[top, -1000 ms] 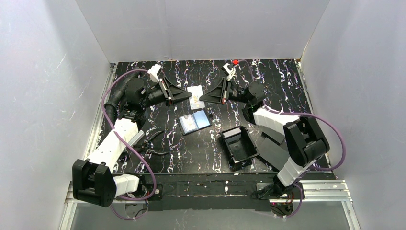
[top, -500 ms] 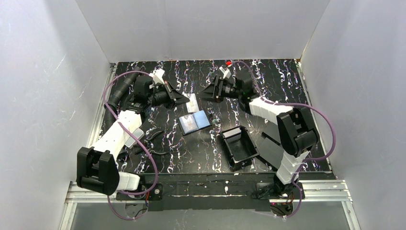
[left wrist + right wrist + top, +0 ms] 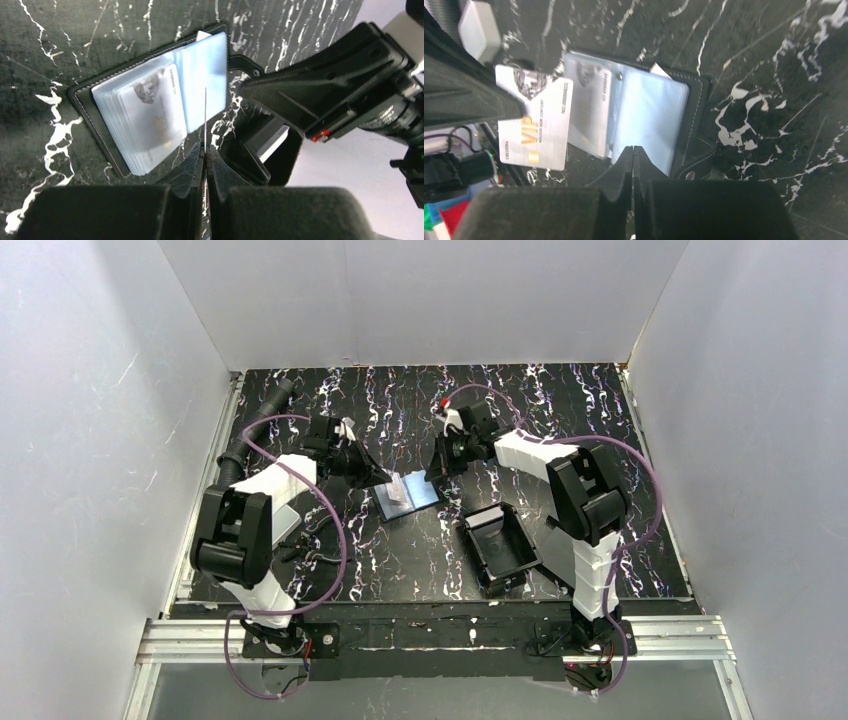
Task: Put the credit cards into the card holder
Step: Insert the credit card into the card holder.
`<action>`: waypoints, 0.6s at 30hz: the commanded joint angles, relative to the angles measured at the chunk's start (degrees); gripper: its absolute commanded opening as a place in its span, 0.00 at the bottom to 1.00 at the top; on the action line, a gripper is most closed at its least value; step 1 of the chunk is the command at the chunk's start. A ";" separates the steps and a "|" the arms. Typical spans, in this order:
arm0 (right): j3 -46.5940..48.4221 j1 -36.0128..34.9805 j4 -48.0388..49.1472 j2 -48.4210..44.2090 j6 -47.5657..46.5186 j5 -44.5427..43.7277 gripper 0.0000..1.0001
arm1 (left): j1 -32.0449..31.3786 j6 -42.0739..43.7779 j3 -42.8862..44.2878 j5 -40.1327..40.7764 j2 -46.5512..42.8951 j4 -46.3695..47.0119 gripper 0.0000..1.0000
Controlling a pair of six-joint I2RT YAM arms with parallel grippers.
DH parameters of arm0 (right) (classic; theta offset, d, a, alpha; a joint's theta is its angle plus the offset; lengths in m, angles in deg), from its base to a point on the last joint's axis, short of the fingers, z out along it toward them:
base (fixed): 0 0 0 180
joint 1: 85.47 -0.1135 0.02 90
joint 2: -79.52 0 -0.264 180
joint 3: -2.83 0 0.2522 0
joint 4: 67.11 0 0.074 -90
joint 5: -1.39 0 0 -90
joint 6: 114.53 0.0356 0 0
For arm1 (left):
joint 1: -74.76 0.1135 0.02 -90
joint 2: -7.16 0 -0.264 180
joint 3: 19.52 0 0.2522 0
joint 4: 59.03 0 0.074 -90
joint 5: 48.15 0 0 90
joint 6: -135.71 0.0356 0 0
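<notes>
The card holder (image 3: 408, 496) lies open, pale sleeves up, about the middle of the worktop (image 3: 600, 400), well clear of every edge. One card (image 3: 152, 117) already shows inside a sleeve. The left jaws are closed on a silver VIP credit card (image 3: 535, 127), held close to the holder; I cannot tell whether it touches. The right jaws are pressed together at the holder's sleeves; whether they pinch one I cannot tell. The step in hand looks like inserting this card. The next move calls for an open sleeve mouth, the card's edge lined up with it, and a flat slide in without shoving the holder.
</notes>
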 commanded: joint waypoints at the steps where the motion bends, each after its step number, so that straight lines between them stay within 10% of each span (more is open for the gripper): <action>1: 3.14 -0.59 -4.26 0.80 -4.97 -2.06 0.03 | 0.18 -0.14 0.37 -1.80 2.37 2.64 0.00; 18: 2.87 -0.52 -4.91 4.10 -6.51 -7.44 0.01 | -0.18 1.59 -0.35 -5.33 9.54 8.42 0.00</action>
